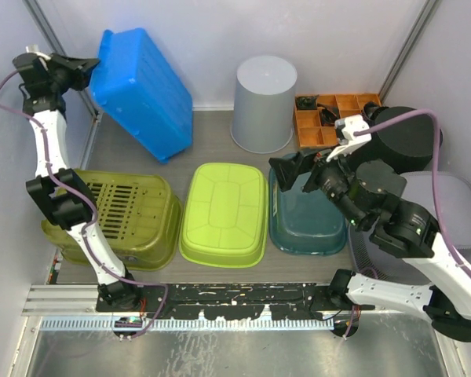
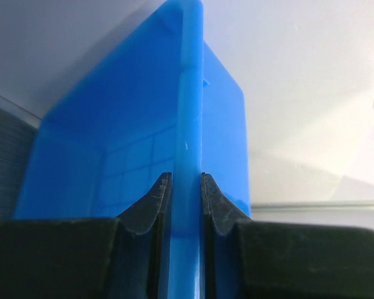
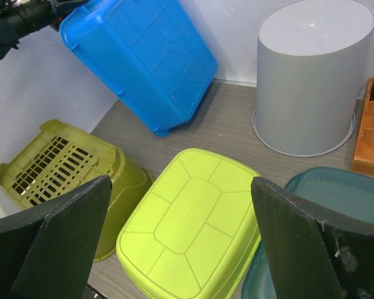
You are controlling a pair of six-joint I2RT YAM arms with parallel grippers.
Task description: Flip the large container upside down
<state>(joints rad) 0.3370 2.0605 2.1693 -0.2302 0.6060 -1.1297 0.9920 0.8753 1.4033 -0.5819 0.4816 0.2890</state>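
The left fingers are clenched on the thin rim wall of the large blue ribbed plastic container. The left gripper thus holds it tipped up near the back left corner of the tabletop, its lower edge apparently on the surface and its base facing up and to the right. The flip looks partway done. The next move likely calls for lowering the held rim until the mouth lies flat. The right gripper hangs wide open, grasping nothing.

A grey wood-grain table is shown, with an olive slotted basket, a flipped lime tub and a teal tub lined up near the front. Behind them, an upturned grey bucket, an orange tray and a tilted blue container are parked.
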